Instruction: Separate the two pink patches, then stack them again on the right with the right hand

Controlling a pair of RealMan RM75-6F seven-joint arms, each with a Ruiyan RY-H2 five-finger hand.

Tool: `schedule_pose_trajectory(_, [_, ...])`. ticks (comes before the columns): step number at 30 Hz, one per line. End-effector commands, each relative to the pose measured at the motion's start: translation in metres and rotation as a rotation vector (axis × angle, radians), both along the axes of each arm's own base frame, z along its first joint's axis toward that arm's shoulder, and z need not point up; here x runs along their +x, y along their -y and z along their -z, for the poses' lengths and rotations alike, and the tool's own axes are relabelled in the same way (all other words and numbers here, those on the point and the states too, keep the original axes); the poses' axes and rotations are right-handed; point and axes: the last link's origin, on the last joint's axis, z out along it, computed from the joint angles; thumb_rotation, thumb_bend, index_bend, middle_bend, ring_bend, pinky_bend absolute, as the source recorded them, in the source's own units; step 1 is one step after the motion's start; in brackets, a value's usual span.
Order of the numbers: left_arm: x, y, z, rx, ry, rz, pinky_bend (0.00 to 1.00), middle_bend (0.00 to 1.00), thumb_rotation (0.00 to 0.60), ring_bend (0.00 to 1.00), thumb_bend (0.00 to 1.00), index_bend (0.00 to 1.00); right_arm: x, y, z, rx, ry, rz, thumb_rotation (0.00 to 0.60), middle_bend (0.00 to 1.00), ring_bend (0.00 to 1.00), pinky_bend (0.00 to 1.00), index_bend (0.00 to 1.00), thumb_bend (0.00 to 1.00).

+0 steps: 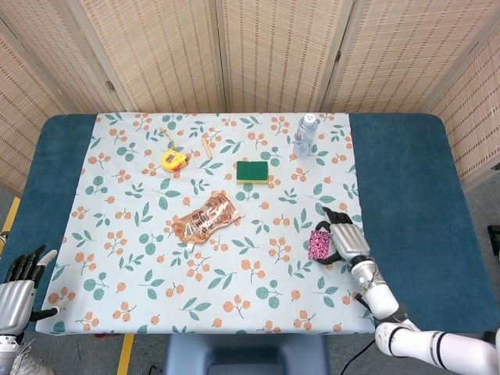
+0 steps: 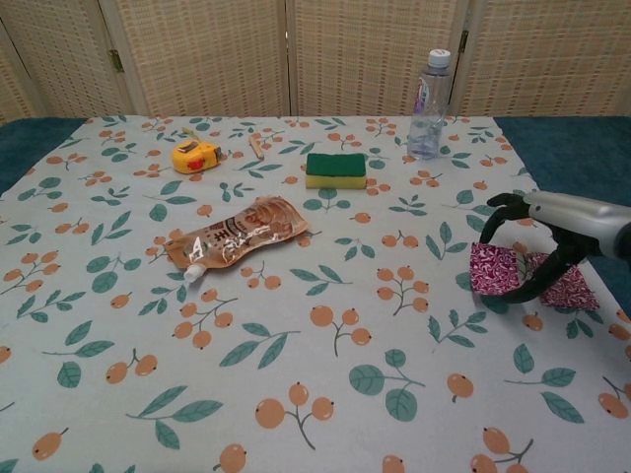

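Observation:
One pink patch [image 2: 493, 270] stands tilted off the cloth at the right, and my right hand [image 2: 545, 246] holds it between thumb and curled fingers. In the head view the same patch [image 1: 319, 244] shows just left of the right hand [image 1: 344, 237]. The second pink patch [image 2: 569, 287] lies flat on the tablecloth right behind the hand, partly hidden by it. My left hand [image 1: 19, 289] hangs off the table's near left corner, fingers apart and holding nothing.
A shiny orange pouch [image 2: 233, 233] lies mid-table. A green sponge [image 2: 335, 168], a yellow tape measure [image 2: 194, 156] and a water bottle [image 2: 429, 105] stand further back. The cloth's right edge meets blue table [image 1: 406, 195].

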Motion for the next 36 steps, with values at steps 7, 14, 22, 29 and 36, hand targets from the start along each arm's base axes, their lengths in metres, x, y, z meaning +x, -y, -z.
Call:
schedule_pose_trajectory(7, [0.006, 0.000, 0.001, -0.006, -0.004, 0.010, 0.00, 0.04, 0.600, 0.10, 0.22, 0.14, -0.024, -0.004, -0.043, -0.007, -0.087, -0.043, 0.550, 0.01, 0.00, 0.00, 0.31, 0.05])
schedule_pose_trajectory(14, [0.010, 0.001, 0.001, -0.005, -0.010, 0.013, 0.00, 0.04, 0.600, 0.09, 0.22, 0.14, -0.051, 0.001, -0.049, 0.014, -0.135, -0.027, 0.551, 0.01, 0.00, 0.00, 0.31, 0.05])
schedule_pose_trajectory(22, [0.013, 0.002, 0.001, -0.002, -0.016, 0.008, 0.00, 0.04, 0.600, 0.10, 0.22, 0.14, -0.060, 0.009, -0.036, 0.028, -0.107, -0.018, 0.551, 0.01, 0.00, 0.00, 0.31, 0.05])
schedule_pose_trajectory(29, [0.011, 0.003, 0.000, -0.004, -0.017, 0.000, 0.00, 0.04, 0.600, 0.09, 0.22, 0.14, -0.062, 0.010, -0.029, 0.033, -0.083, -0.006, 0.547, 0.01, 0.00, 0.00, 0.29, 0.05])
schedule_pose_trajectory(36, [0.010, 0.003, 0.000, -0.003, -0.015, -0.002, 0.00, 0.04, 0.600, 0.09, 0.22, 0.14, -0.066, 0.009, -0.028, 0.026, -0.066, 0.019, 0.547, 0.01, 0.00, 0.00, 0.27, 0.05])
